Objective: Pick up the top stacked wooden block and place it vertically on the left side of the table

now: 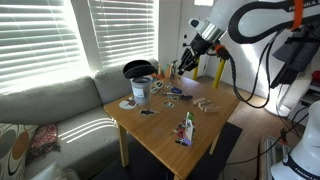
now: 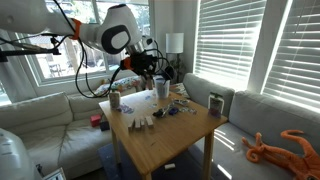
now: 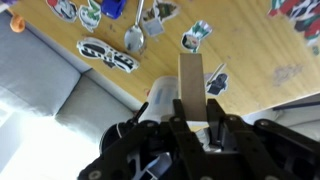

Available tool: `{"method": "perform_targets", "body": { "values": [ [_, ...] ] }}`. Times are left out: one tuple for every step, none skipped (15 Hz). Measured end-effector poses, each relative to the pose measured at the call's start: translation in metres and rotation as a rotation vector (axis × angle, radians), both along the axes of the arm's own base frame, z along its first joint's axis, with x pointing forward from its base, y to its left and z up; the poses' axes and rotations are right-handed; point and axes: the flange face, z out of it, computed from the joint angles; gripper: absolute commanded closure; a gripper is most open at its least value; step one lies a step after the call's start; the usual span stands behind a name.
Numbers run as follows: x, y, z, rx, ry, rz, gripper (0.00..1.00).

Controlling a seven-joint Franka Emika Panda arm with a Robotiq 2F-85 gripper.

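Note:
My gripper (image 3: 196,108) is shut on a light wooden block (image 3: 191,78), which sticks out lengthwise from between the fingers. In both exterior views the gripper (image 1: 186,58) (image 2: 150,68) hangs above the far edge of the square light-brown wooden table (image 1: 165,132) (image 2: 160,142), clear of the top. The block is too small to make out in the exterior views. In the wrist view the tabletop (image 3: 240,40) lies below, with several stickers on it.
A white can (image 1: 141,92) with its dark lid open stands near the table's sofa side. A small bottle (image 1: 186,128) stands near the front. A pouch (image 2: 215,103) sits at one table edge. A grey sofa (image 1: 60,115) flanks the table. The white can stands to one side of the gripper.

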Motion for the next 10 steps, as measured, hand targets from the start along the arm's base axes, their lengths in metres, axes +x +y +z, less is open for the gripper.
{"method": "perform_targets", "body": {
  "values": [
    [0.007, 0.005, -0.002, 0.027, -0.038, -0.021, 0.93],
    [0.013, 0.006, -0.005, 0.049, -0.067, -0.04, 0.93],
    [0.017, 0.006, -0.008, 0.078, -0.079, -0.058, 0.93],
    [0.019, 0.005, -0.012, 0.114, -0.073, -0.075, 0.93],
    [0.018, 0.005, -0.018, 0.161, -0.052, -0.091, 0.93],
    [0.017, 0.005, -0.022, 0.208, -0.021, -0.101, 0.93],
    [0.015, 0.005, -0.026, 0.254, 0.014, -0.102, 0.93],
    [0.013, 0.004, -0.028, 0.289, 0.04, -0.086, 0.93],
    [0.01, 0.001, -0.03, 0.303, 0.052, -0.052, 0.93],
    [0.006, -0.003, -0.032, 0.31, 0.064, -0.02, 0.72]
  ]
}}
